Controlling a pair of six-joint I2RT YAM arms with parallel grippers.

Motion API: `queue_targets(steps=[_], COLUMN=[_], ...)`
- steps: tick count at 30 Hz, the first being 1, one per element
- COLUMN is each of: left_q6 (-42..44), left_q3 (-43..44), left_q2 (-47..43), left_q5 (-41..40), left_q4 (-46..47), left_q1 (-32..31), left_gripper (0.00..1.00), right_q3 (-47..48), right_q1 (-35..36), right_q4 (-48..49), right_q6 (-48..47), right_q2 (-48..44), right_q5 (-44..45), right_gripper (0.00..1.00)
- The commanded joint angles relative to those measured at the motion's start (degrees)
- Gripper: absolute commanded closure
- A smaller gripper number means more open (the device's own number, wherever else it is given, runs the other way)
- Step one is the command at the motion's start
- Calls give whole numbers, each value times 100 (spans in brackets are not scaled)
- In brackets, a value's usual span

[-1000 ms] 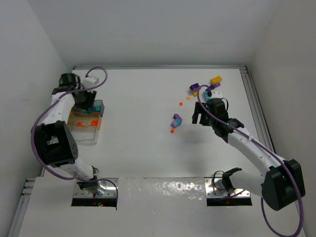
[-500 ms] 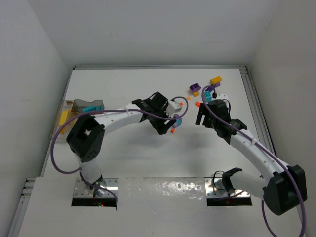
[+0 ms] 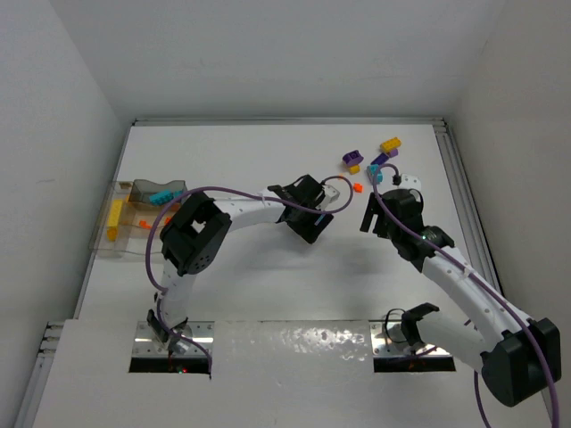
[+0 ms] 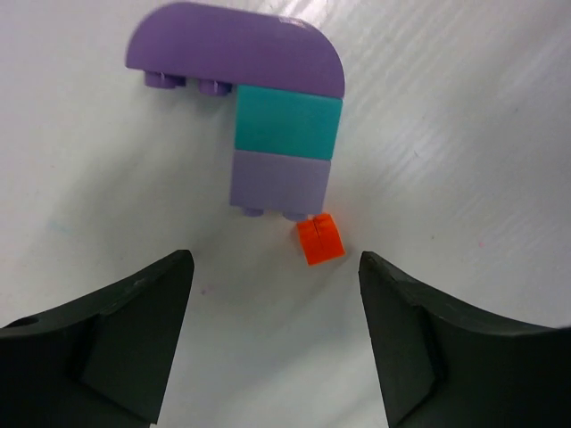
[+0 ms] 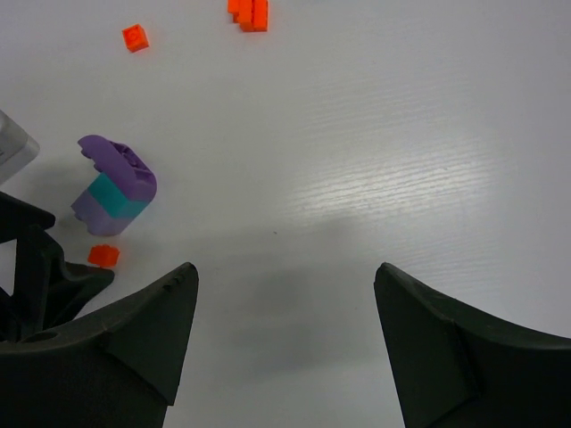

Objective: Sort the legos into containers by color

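A joined stack of purple, teal and lilac legos [image 4: 268, 116] lies on the white table, with a tiny orange lego [image 4: 320, 240] touching its lower edge. My left gripper [image 4: 274, 267] hovers open just short of the orange piece, nothing between its fingers. In the top view it [image 3: 314, 221] sits mid-table and covers the stack. My right gripper [image 5: 285, 272] is open and empty over bare table, the stack [image 5: 114, 185] to its left. The clear containers tray [image 3: 125, 246] at far left holds yellow, teal and orange pieces.
More loose legos lie at the back right: a purple one [image 3: 351, 159], a yellow one [image 3: 390, 144], a teal one [image 3: 376, 174] and an orange one [image 3: 357, 187]. Two orange bits [image 5: 135, 37] [image 5: 250, 11] show ahead of the right wrist. Walls enclose the table.
My left arm has swung from the tray at the left to mid-table over the purple and teal stack, and its jaws have opened. The right arm shifted slightly.
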Motion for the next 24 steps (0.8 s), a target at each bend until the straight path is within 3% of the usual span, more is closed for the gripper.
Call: queue_targets(steps=[1,6,14,17,20,24], left_q6=[-123,-167,-167,-167,-167,157], left_q3=[235,358,332,385,429,525], left_q2=[131,289,246,281,263,36], left_q5=[-291,-177,-159,-195,-186,-326], left_q4=[264,238,141,168,124,19], left_q1=[-76,-102,-111,-111,-111,-76], left_gripper=[30,48,67,79,100,100], right_q3=[-10,-10,-27,-19,-19,-19], right_q1=[-20,-20,-20,-20,-20,-20], right_q4=[86,121,165,174,174,192], right_q6=[30,-14,-110,-110,-137,-172], right_q2=[-75,-75,-101,-92,-92,-57], right_q5=[131,122,254,246,254,281], right_gripper=[22,23,23,23,24,24])
